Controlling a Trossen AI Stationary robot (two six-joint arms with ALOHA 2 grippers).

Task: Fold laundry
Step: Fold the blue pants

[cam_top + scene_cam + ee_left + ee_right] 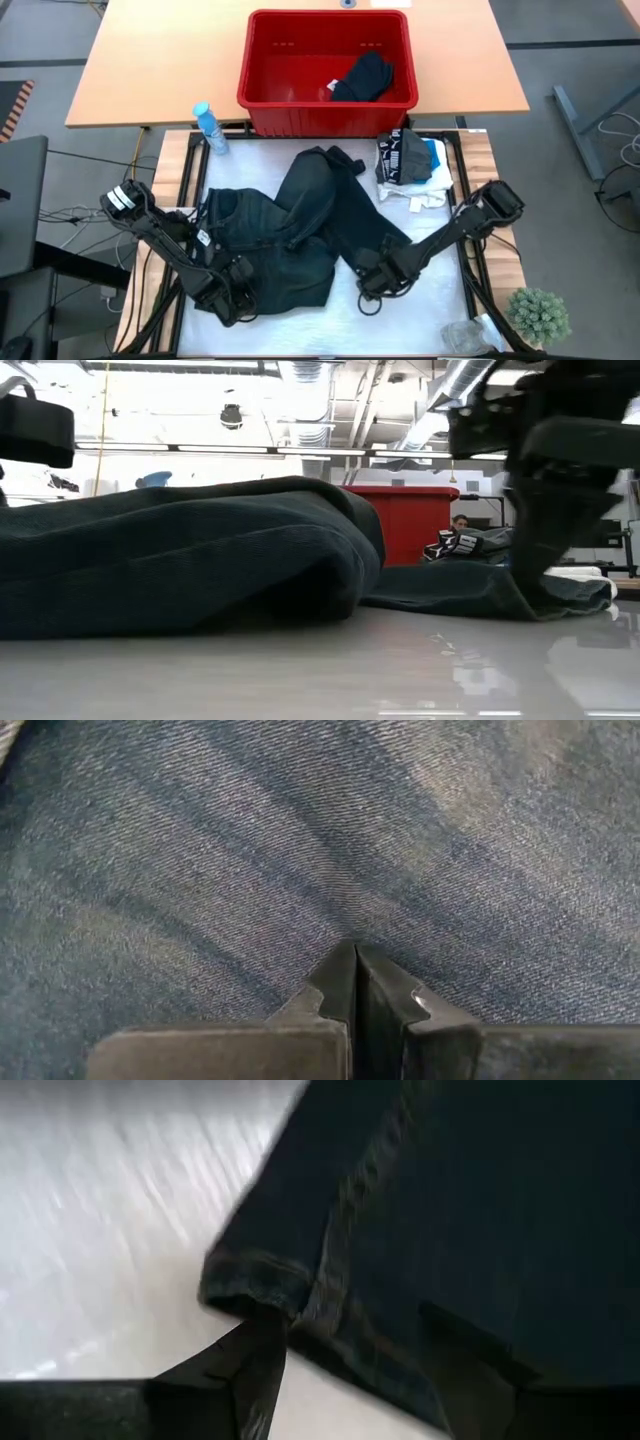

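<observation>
While the dark trousers (300,235) sprawl mid-frame on the tabletop (430,305) | left claw (235,300) pressed together on denim, lower left | right claw (372,283) apart, straddling the leg hem | heavy, floppy, grippy cloth, so you'd best pinch hem or waistband

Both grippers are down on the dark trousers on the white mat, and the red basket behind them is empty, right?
Not quite. The red basket is not empty: the high view shows a dark garment lying in it. The rest holds: the left gripper and the right gripper are both down on the dark trousers on the white mat.
</observation>
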